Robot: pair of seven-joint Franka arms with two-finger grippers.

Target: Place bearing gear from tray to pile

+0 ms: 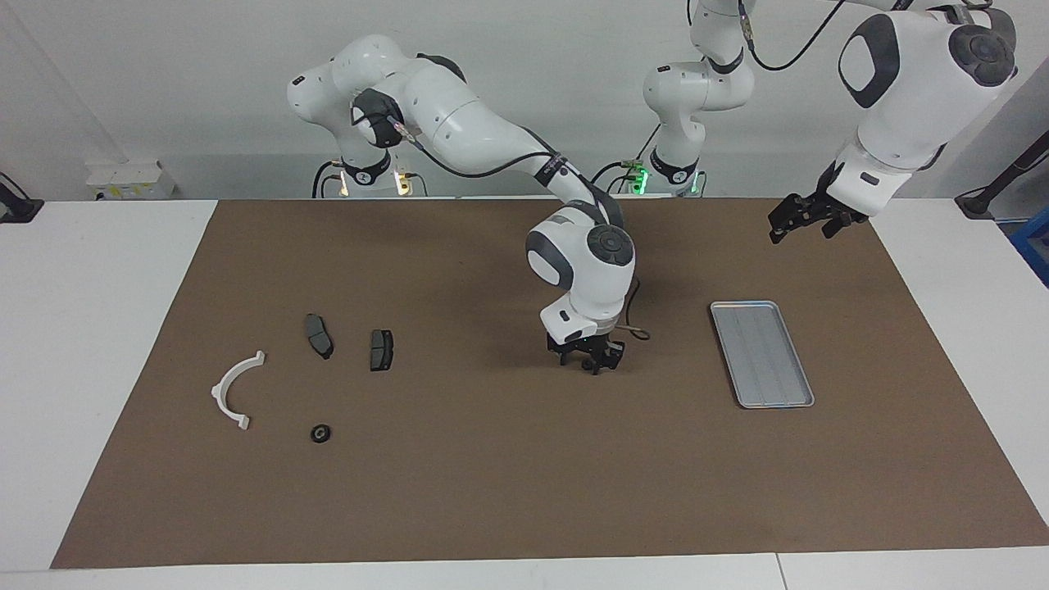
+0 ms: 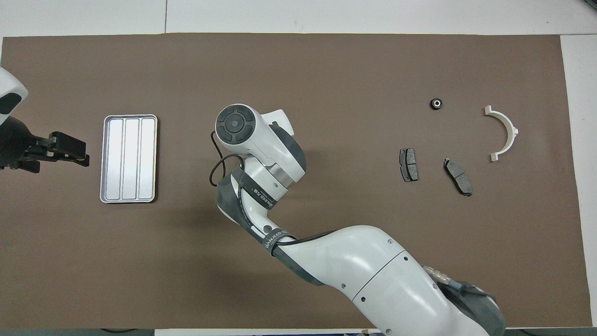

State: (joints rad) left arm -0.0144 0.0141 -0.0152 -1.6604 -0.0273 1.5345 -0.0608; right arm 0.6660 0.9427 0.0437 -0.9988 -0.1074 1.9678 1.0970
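Observation:
The bearing gear (image 1: 320, 433) is a small black ring. It lies on the brown mat beside the white bracket (image 1: 220, 385), farther from the robots than the two dark pads (image 1: 319, 336) (image 1: 381, 350). It also shows in the overhead view (image 2: 436, 103). The silver tray (image 1: 762, 352) lies empty toward the left arm's end and shows in the overhead view too (image 2: 129, 158). My right gripper (image 1: 592, 362) hangs low over the bare mat between pile and tray, and nothing shows in it. My left gripper (image 1: 778, 233) hovers raised beside the tray.
The brown mat (image 1: 492, 492) covers most of the white table. In the overhead view the right arm's wrist (image 2: 235, 125) covers its own gripper. The bracket (image 2: 513, 130) and pads (image 2: 409, 164) (image 2: 458, 176) lie toward the right arm's end.

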